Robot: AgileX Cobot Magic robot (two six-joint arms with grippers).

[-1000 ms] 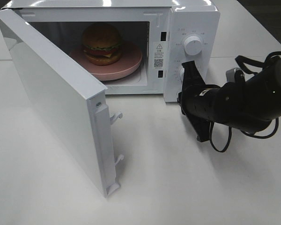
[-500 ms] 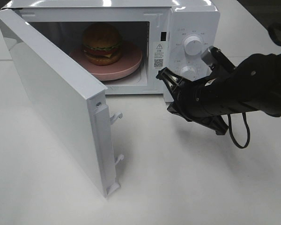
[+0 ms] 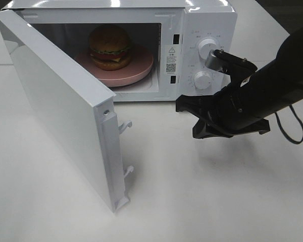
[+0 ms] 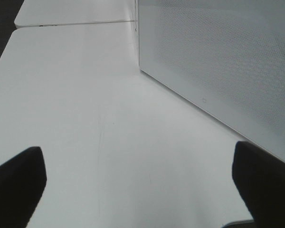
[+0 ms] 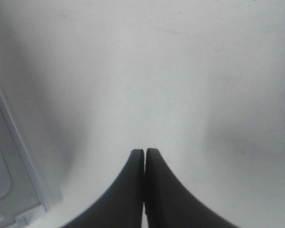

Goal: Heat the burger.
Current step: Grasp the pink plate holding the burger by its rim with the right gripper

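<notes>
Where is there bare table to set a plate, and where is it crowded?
Bare: the table between the open door and the right gripper, and left of the door. Crowded: near the dials, around that gripper; the pink dish fills the microwave.

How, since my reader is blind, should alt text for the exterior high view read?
A white microwave stands with its door swung open, a burger on a pink dish inside. A shut black claw hangs above the white table in front of it.

Burger (image 3: 109,47) upright inside open microwave (image 3: 202,30)
</notes>
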